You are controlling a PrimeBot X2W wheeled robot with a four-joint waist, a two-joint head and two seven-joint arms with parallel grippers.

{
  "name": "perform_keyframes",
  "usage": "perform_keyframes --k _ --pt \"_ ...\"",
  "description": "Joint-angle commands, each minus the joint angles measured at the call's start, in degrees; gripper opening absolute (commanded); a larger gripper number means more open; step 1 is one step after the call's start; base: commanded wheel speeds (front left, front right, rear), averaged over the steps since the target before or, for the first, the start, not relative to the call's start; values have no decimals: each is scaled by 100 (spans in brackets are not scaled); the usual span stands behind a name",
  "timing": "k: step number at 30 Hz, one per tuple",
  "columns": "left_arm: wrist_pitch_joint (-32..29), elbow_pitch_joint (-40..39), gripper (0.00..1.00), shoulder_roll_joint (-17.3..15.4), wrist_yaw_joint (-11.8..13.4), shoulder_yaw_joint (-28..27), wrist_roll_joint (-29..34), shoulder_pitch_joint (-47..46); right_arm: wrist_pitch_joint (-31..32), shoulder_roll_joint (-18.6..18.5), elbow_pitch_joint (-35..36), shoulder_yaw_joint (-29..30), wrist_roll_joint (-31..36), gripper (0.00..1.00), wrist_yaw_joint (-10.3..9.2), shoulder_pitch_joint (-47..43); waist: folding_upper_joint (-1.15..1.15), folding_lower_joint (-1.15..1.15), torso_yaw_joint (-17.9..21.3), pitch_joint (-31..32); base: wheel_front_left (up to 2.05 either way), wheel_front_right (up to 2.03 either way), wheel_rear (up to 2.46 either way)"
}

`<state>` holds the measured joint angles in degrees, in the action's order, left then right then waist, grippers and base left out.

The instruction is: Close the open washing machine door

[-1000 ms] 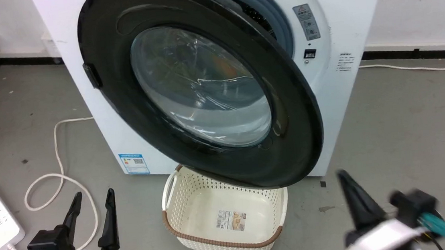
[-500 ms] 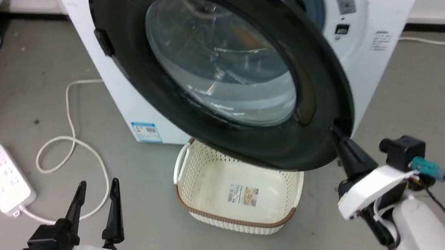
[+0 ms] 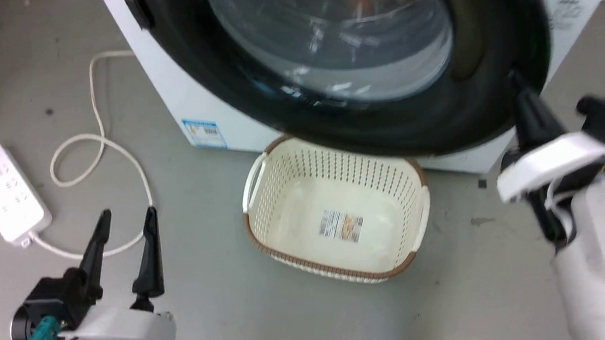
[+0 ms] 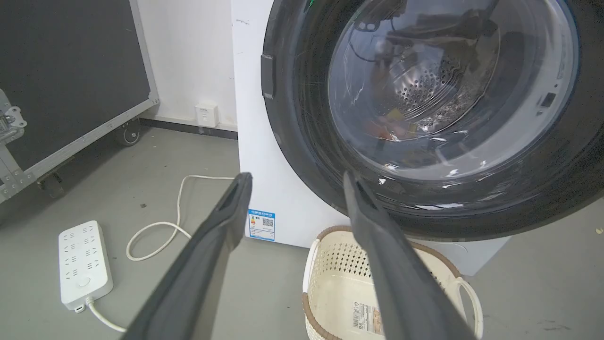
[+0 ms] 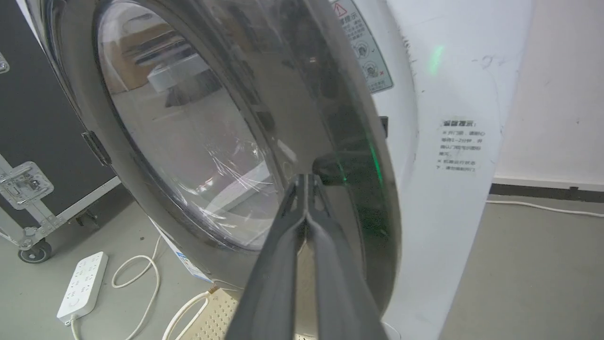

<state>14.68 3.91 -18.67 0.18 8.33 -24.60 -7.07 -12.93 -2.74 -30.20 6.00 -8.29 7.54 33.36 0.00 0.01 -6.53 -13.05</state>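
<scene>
Washing machine (image 3: 192,103) stands on the grey floor (image 3: 305,323) near the back wall. The washing machine door (image 3: 335,41) is ajar, hinged on the robot's left and swung out from the front. The right wrist view shows a gap between the black rim and the white front panel on the latch side.

Right end effector (image 3: 518,85): fingers pressed together, nothing between them. The tips are up against the outer face of the door's black rim on its right side, just beside the handle recess. Looks like contact in the right wrist view (image 5: 306,178); the head view is blurred there.

Left end effector (image 3: 127,215): fingers apart, empty, low over the floor, well apart from the door. In the left wrist view (image 4: 297,177) it points at the lower left of the door glass (image 4: 453,104), with the steel drum visible through it.

Cream perforated basket (image 3: 334,159) with a brown rim sits on the floor, just in front of the machine and under the door's lower rim. It holds nothing but a label on its bottom. White power strip (image 3: 3,190) lies on the floor to the left, and its cable (image 3: 98,155) loops toward the machine. Blue label (image 3: 203,133) is low on the machine front.
</scene>
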Motion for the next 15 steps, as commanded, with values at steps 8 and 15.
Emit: perform_keyframes --k 8,15 --pt "31 37 100 158 -258 -228 147 -313 -116 -14 -412 482 349 0 -5 957 0 -1 -176 -538 0 0 0" --pt "31 113 100 302 -431 -388 272 -434 -179 -14 -564 731 535 0 -5 1390 0 -1 -237 -719 0 0 0"
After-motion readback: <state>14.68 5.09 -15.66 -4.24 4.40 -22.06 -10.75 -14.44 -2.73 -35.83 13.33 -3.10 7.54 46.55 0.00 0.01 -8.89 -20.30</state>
